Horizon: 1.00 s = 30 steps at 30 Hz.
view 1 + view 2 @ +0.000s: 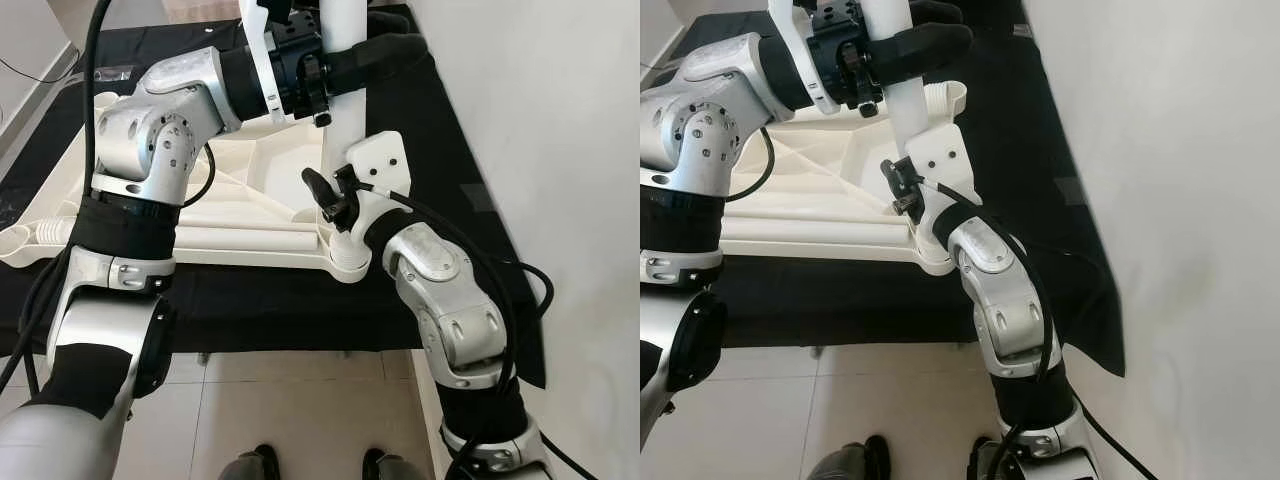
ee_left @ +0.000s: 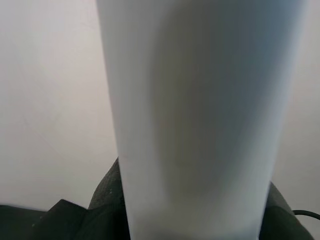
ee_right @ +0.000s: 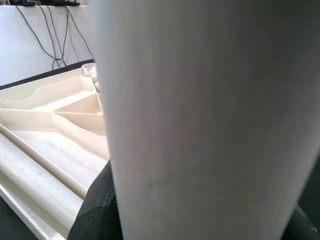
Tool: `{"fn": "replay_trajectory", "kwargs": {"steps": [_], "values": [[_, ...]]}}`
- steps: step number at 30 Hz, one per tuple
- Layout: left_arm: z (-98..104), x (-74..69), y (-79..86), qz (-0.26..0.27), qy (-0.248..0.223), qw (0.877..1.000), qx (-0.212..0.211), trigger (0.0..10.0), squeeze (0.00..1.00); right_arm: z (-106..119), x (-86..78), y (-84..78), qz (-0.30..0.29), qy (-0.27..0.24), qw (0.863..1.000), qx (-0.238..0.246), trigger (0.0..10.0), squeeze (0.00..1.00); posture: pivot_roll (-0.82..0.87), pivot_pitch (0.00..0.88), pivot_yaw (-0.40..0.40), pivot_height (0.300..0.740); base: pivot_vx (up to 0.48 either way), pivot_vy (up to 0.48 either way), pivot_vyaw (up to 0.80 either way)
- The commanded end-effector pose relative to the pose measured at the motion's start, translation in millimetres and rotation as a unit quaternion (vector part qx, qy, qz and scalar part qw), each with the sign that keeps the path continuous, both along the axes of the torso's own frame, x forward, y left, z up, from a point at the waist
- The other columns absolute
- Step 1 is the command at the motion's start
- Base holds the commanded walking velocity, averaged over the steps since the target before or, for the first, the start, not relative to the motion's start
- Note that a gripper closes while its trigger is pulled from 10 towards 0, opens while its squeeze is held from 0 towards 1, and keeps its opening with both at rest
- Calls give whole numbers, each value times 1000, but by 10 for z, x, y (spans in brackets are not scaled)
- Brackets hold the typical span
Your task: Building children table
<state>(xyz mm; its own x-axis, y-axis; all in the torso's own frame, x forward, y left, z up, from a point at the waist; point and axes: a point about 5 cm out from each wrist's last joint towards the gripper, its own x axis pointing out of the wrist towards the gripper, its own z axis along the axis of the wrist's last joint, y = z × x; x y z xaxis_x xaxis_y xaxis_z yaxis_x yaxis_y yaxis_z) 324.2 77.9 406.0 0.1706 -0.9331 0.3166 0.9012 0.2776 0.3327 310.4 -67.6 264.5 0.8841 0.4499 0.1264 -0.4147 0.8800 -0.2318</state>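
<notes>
I could read no writing anywhere. The upturned cream table top (image 1: 270, 170) lay on a black cloth (image 1: 250, 300) beside the white wall (image 1: 560, 120). A white leg (image 1: 345, 120) stood upright at its near right corner socket. My left gripper (image 1: 375, 50) was clamped high on the leg; my right gripper (image 1: 335, 195) gripped it low. A spare leg (image 1: 240, 240) lay along the near edge. Right wrist view showed cables (image 3: 50, 30).

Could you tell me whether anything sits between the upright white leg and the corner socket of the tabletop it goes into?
Nothing visible does. The white leg stands upright at the corner socket of the upturned tabletop, held high by the left gripper and low by the right gripper.
</notes>
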Motion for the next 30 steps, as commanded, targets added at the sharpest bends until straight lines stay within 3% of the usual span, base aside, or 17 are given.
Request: {"fn": "replay_trajectory", "kwargs": {"steps": [1, 2, 3, 4, 5, 8, 9, 17, 18, 20, 21, 23, 30], "values": [[42, -67, -79, -24, -7, 1000, -3, 0, 0, -282, 66, -44, -21, 72, 997, -15, 0, 0, -37, 236, 51, 740, 0, 0, 0], [40, -68, -81, -24, -7, 1000, -3, 0, 0, -281, 67, -42, -22, 72, 997, -16, 4392, 0, -39, 235, 51, 740, 0, 0, 0], [40, -68, -81, -24, -7, 1000, -3, 0, 0, -281, 67, -42, -22, 72, 997, -16, 4392, 0, -39, 235, 51, 740, 0, 0, 0], [37, -70, -84, -25, -6, 1000, -3, 0, 0, -280, 69, -42, -24, 70, 997, -16, 9569, 0, -39, 235, 51, 740, 0, 0, 0], [35, -74, -88, -26, -5, 1000, -3, 0, 0, -270, 74, -49, -29, 66, 997, -15, 10000, 0, -39, 235, 52, 740, 0, 0, 0], [32, -79, -91, -27, -6, 1000, -2, 0, 0, -256, 70, -39, -17, 62, 998, -10, 10000, 0, -40, 233, 53, 740, 0, 0, 0], [30, -81, -93, -28, -5, 1000, -2, 0, 0, -249, 68, -25, -5, 60, 998, -8, 10000, 1000, -42, 233, 54, 740, 0, 0, 0], [37, -91, -134, -34, -8, 999, 0, 0, 0, -176, 90, 45, 114, 53, 992, -28, 10000, 1000, -40, 227, 56, 740, 0, 0, 0], [39, -90, -137, -34, -7, 999, 0, 0, 0, -159, 103, 39, 132, 54, 989, -34, 10000, 282, -42, 224, 59, 740, 0, 0, 0], [42, -89, -141, -35, -7, 999, 1, 0, 0, -136, 120, 29, 153, 55, 986, -42, 10000, 282, -42, 224, 60, 740, 0, 0, 0], [46, -86, -144, -36, -7, 999, 1, 0, 0, -98, 153, 7, 174, 55, 982, -56, 10000, 0, -41, 224, 61, 740, 0, 0, 0], [45, -87, -137, -39, -6, 999, 2, 0, 0, 82, 227, -21, 246, 44, 965, -80, 10000, 0, -44, 223, 68, 740, 0, 0, 0], [40, -88, -130, -47, -5, 999, 3, 0, 0, 308, 286, -8, 326, 48, 941, -79, 10000, 0, -50, 225, 74, 740, 0, 0, 0]]}}
